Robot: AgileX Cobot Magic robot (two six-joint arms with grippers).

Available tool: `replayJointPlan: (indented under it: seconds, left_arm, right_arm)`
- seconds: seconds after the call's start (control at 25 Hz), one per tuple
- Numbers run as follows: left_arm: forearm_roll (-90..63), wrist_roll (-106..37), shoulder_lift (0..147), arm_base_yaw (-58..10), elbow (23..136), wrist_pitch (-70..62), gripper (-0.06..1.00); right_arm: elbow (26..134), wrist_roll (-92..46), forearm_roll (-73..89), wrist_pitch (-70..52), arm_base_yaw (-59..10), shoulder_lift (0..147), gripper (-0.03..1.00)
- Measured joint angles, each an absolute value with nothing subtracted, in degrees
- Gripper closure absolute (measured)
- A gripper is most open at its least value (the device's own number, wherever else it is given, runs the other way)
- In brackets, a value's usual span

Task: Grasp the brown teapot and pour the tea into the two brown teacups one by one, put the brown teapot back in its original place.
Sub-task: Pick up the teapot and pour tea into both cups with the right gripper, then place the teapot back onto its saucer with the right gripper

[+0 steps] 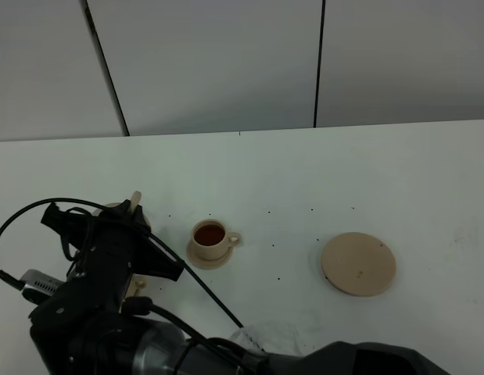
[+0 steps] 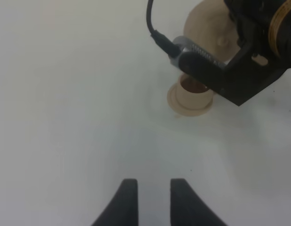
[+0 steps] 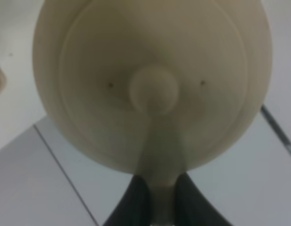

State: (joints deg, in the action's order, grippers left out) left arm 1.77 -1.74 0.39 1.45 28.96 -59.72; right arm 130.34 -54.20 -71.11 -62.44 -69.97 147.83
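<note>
The right gripper (image 3: 157, 195) was clamped shut on the handle of the squat, matte beige ceramic teapot (image 3: 152, 84), tipped on its side at the table's left. A tea-filled beige cup (image 1: 209, 235) stood beside it; the flat round plate (image 1: 358, 263) lay well apart.

Filled teacup (image 1: 209, 234) (on saucer (image 1: 208, 255)) left of plate (image 1: 358, 264)

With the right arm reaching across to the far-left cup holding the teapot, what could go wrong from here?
1. The right gripper pinches only the brown teapot by its thin handle; tilted, it might slip or twist.
2. The arm hides the second teacup from the high camera, so a pour might miss or overflow unnoticed.
3. Swinging back toward the plate, the arm might clip the filled teacup and spill it.
</note>
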Motion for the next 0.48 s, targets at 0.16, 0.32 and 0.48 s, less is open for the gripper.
replayJointPlan:
  seconds: [0.16,0.32,0.48]
  left_arm:
    - [1.8,-1.7,0.4,1.4,29.0,-59.7,0.7]
    - [1.8,-1.7,0.4,1.4,29.0,-59.7,0.7]
    - [1.8,-1.7,0.4,1.4,29.0,-59.7,0.7]
  right_arm:
    - [130.3,-54.2,-68.5,-61.9,-68.8,147.8,0.87]
    - [130.3,-54.3,-64.6,-60.7,-67.6,147.2,0.87]
    - [130.3,-54.6,-61.7,-60.6,-67.0,145.4,0.87]
